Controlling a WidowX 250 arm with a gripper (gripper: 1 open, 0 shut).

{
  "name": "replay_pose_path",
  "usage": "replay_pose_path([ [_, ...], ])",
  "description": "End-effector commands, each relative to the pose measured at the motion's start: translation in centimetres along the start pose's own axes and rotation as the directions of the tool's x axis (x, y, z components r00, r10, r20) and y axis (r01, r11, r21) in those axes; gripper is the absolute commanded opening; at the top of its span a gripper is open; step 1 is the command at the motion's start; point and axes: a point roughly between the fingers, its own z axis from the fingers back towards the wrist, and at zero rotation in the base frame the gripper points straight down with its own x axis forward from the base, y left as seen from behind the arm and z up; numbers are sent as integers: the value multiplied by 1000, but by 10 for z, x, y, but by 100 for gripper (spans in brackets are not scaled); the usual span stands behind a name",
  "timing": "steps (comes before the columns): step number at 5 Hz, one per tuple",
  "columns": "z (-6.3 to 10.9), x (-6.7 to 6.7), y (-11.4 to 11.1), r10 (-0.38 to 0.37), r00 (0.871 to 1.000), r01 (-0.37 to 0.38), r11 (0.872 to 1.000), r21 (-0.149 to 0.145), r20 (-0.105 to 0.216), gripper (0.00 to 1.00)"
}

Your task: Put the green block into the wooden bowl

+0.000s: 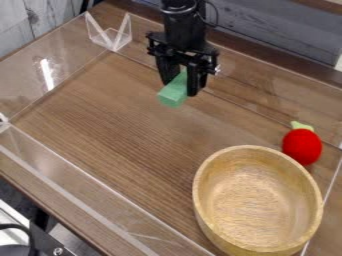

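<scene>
The green block [174,95] hangs tilted in the air above the wooden tabletop, pinched between the black fingers of my gripper [181,87], which points straight down and is shut on it. Only the block's lower part shows below the fingers. The wooden bowl [258,199], pale, round and empty, sits at the front right of the table, well apart from the gripper, down and to the right of it in the camera view.
A red strawberry-like toy [303,145] lies by the bowl's far right rim. Clear acrylic walls [54,60] fence the table on the left and front. A clear folded stand [110,33] sits at the back left.
</scene>
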Motion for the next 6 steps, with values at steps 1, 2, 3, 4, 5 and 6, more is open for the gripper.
replay_pose_path([
  [1,19,-4,-27,-21,999,22,999,-26,46,0],
  [2,18,-14,-59,-36,999,38,998,-44,31,0],
  [3,13,-28,-92,-47,999,48,997,-58,21,0],
  [4,10,-43,-115,-43,999,44,997,-65,20,0],
  [5,10,-48,-129,-46,998,48,996,-74,37,0],
  [6,12,-51,-130,-45,998,47,996,-71,34,0],
])
